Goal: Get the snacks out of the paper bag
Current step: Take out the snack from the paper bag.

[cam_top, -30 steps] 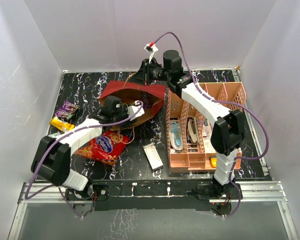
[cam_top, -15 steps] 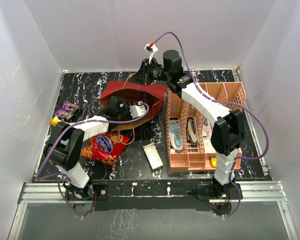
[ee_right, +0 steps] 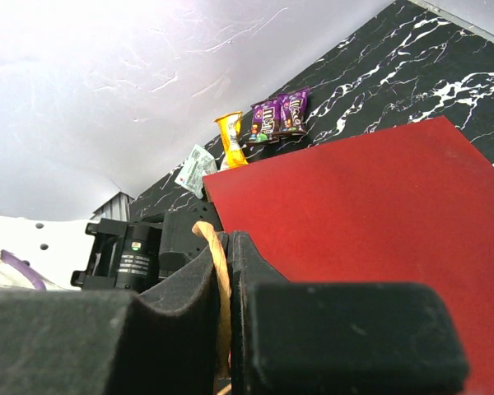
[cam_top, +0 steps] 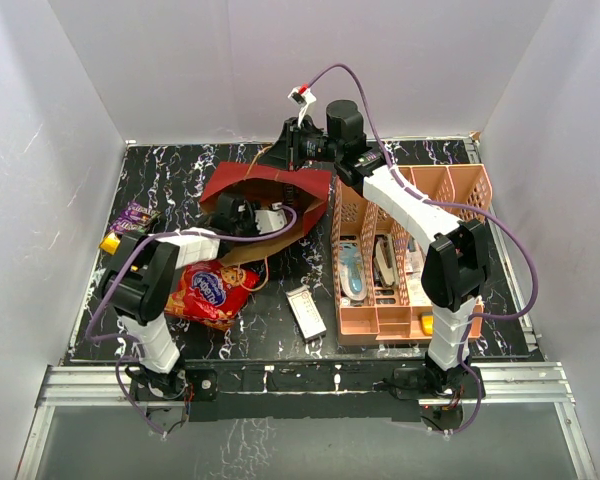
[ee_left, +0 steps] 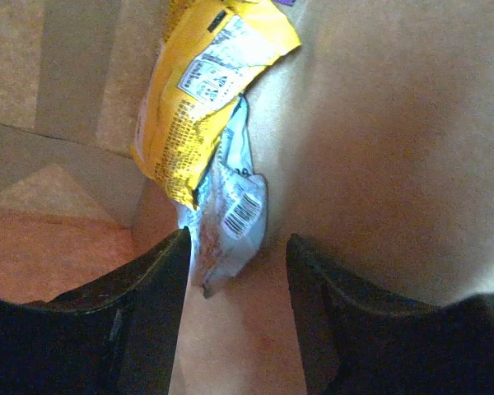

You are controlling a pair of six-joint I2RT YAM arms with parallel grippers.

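**Claws at the paper bag: left one open inside, right one clamped on a handle**

Paper bag [cam_top: 255, 186] lies on its side at the far middle of the black marbled table [cam_top: 175, 170]. Its mouth faces the left arm, and it sits just beside the pink rack [cam_top: 345, 225].

Left claw [ee_left: 235, 300] is inside the mouth of the bag. Its jaws stand moderately apart and grip nothing. In the left wrist view, a clear wrapper [ee_left: 235, 206] with a barcode lies on the brown kraft lining. The wrapper's lower tip reaches between the fingers [ee_left: 148, 288], close to the left one; contact cannot be confirmed. A yellow packet [ee_left: 202, 78] overlaps the upper end of the clear wrapper, deeper in the bag.

Right claw [ee_right: 224, 276] sits at the far edge of the bag. Its jaws are fully closed on a tan cord handle [ee_right: 211, 245], which runs between them.

Outside the bag:
- The large red snack bag [cam_top: 212, 290] lies flat near the left arm's base, partly under the forearm.
- Purple packets [ee_right: 273, 115], an orange-yellow packet [ee_right: 230, 136] and a pale wrapper [ee_right: 196, 169] lie together at the left edge of the table.
- A small white box [cam_top: 305, 312] lies between the red snack bag and the rack.
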